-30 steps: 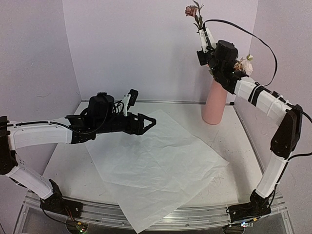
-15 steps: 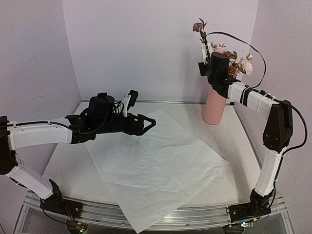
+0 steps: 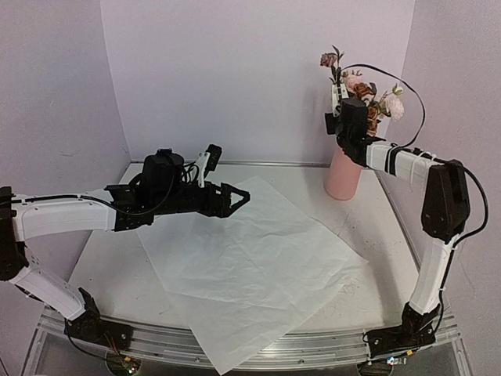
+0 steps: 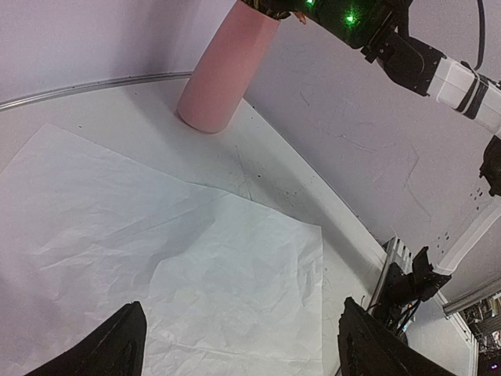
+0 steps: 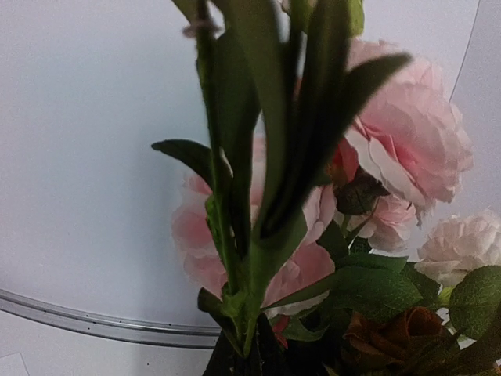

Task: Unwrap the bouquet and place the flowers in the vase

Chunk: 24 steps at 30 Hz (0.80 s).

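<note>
1. Paper (image 3: 250, 266) lies unwrapped and flat from the middle of the bench (image 3: 117, 258) to its near edge. It is light and limp and needs no grip.
2. Left arm reaches low over the paper's far-left part, hand (image 3: 232, 197) wide open and empty.
3. Right arm is raised, elbow high, above the vase (image 3: 344, 174) in the far right corner.
4. Flowers (image 3: 378, 106) stand in the vase; their heads look light and crushable.
5. Right hand (image 3: 337, 92) is closed on one stem (image 5: 243, 309), thin and bendy, best held low.

The left arm (image 3: 66, 215) and right arm (image 3: 432, 274) are both white shells with black joints and chunky black wrists, a thin black cable (image 3: 412, 84) looping off the right one, plus tiny green LEDs (image 4: 349, 16).
</note>
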Tool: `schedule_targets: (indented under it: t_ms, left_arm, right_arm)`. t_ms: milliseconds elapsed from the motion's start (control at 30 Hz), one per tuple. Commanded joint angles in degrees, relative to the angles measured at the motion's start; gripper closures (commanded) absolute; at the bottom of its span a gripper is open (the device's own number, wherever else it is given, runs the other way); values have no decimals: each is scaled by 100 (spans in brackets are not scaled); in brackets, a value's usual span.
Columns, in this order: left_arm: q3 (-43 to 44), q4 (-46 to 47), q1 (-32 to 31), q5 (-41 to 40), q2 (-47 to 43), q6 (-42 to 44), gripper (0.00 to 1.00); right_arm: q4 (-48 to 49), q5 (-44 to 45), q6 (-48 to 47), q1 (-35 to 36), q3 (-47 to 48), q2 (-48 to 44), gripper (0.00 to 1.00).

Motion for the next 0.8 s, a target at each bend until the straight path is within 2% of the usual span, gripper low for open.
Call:
schedule_targets:
  t_ms: [0,233,333,367,433,533,767]
  left_arm:
    - [177,83,-9,-17,-73,69,14]
    - [183,92,-9,-4,-48,44,14]
    - [205,84,-9,15,-23,41,14]
    - [210,92,-7,19,-19,41,14]
    - [214,90,-7,20,-17,41,14]
    - [227,90,-8,22,-8,41,14]
    - [274,90,-6,106,71,-7,14]
  right_arm:
    - [229,176,362,-148,-168,-207,100]
    - [230,220,475,-207,-404,-292,100]
    - [227,194,490,-211,-485,-359,97]
    - [208,162,497,-207,-507,-433,94]
    - [172,-42,507,-205,-623,-586,77]
    - [132,-231,581,-203,-747,-844,62]
    - [-368,-555,830,-161,-773,-1172,48]
